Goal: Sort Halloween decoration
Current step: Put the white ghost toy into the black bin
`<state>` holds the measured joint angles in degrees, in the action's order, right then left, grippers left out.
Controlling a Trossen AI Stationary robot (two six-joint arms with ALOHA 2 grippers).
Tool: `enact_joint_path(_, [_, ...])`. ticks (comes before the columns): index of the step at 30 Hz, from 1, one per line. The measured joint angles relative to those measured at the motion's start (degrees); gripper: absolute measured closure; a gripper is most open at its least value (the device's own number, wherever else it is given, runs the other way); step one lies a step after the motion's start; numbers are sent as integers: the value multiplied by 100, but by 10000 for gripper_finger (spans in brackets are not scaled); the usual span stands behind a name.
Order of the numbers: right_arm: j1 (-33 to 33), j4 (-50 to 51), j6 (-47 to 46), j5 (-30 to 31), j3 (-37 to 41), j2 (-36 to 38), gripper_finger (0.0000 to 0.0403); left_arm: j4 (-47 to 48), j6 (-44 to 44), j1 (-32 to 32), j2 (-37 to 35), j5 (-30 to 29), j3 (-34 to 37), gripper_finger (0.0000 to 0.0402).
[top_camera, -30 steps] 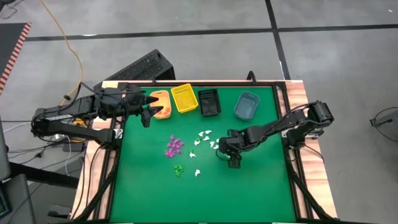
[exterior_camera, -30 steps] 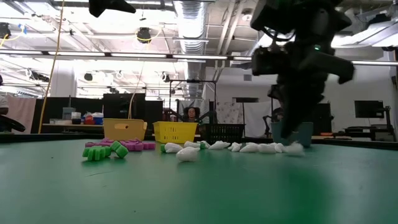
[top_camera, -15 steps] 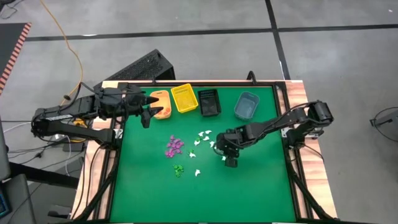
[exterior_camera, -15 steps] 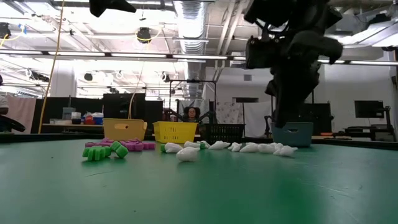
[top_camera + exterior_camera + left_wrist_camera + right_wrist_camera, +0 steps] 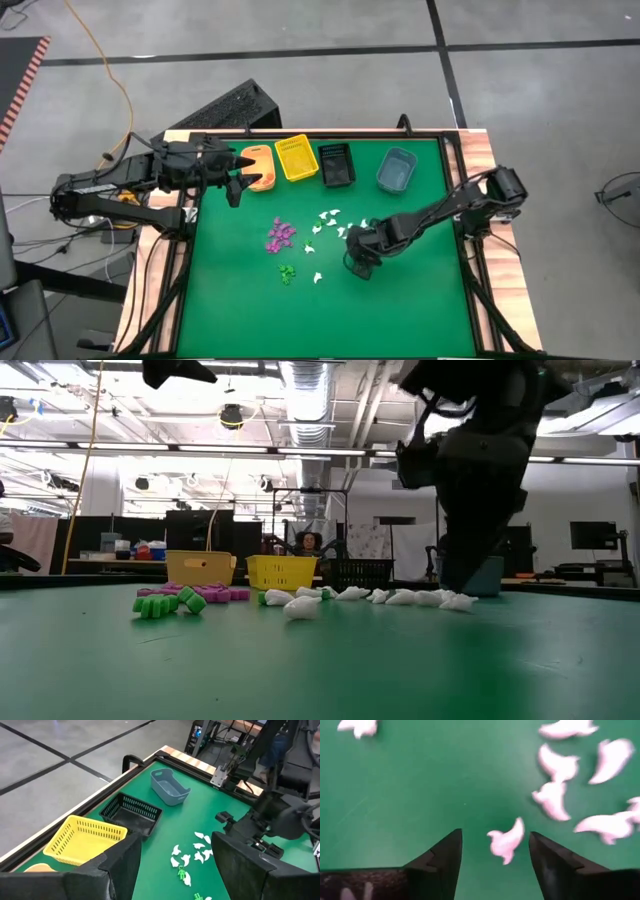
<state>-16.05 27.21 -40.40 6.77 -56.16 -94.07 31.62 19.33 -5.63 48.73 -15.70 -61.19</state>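
The Halloween decoration lies loose on the green mat: a purple cluster [image 5: 281, 235], a few green pieces [image 5: 287, 272], a spread of white pieces [image 5: 328, 222] and one white piece apart [image 5: 318, 277]. My right gripper [image 5: 358, 264] points down at the near right end of the white spread. It is open, and one white trinket [image 5: 506, 842] lies on the mat between its fingers, untouched. My left gripper [image 5: 235, 185] hovers open above the far left of the mat by the orange bin [image 5: 257, 167], with nothing between its fingers [image 5: 175, 842].
Four small bins stand in a row along the far edge: orange, yellow [image 5: 297, 158], black [image 5: 336, 165] and blue-grey [image 5: 396, 170]. A raised black rim [image 5: 470, 250] frames the mat. Bare mat stretches across the near half.
My right gripper has gone a little toward the table's near edge, staying low over the mat. It has rolled about its own axis and opened wide over the white trinket. The other trinkets and my left arm have kept their places.
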Motion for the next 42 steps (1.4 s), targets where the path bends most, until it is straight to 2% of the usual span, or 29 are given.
enact_joint_path(3, [-116, 155, -290, 536, -4, 5, 180, 21, -69, -21, 0, 3, 0, 170])
enact_joint_path(5, [-161, 395, -408, 676, -2, 5, 186, 40, -89, -55, 0, 0, 0, 170])
enact_joint_path(10, [-156, 459, -479, 858, 2, -80, 196, 82, -131, -187, 0, 58, 0, 170])
enact_joint_path(17, [-276, -39, -789, 912, -11, -535, 197, 114, -165, -343, 0, 245, 0, 170])
enact_joint_path(24, [-727, -114, -1650, 1576, -17, -917, 206, 161, -173, -350, 0, 245, 0, 170])
enact_joint_path(27, [-848, -64, -1988, 1690, -18, -916, 235, 161, -214, -350, 0, 245, 0, 170])
enact_joint_path(36, [-861, 35, -2391, 1610, -9, -895, 371, 197, -264, -350, 0, 245, 0, 170])
enact_joint_path(38, [-858, 30, -2390, 1569, -5, -889, 386, 196, -334, -350, 0, 245, 0, 170])
enact_joint_path(42, [-862, -10, -2387, 1558, -3, -807, 387, 196, -385, -350, 0, 245, 0, 170])
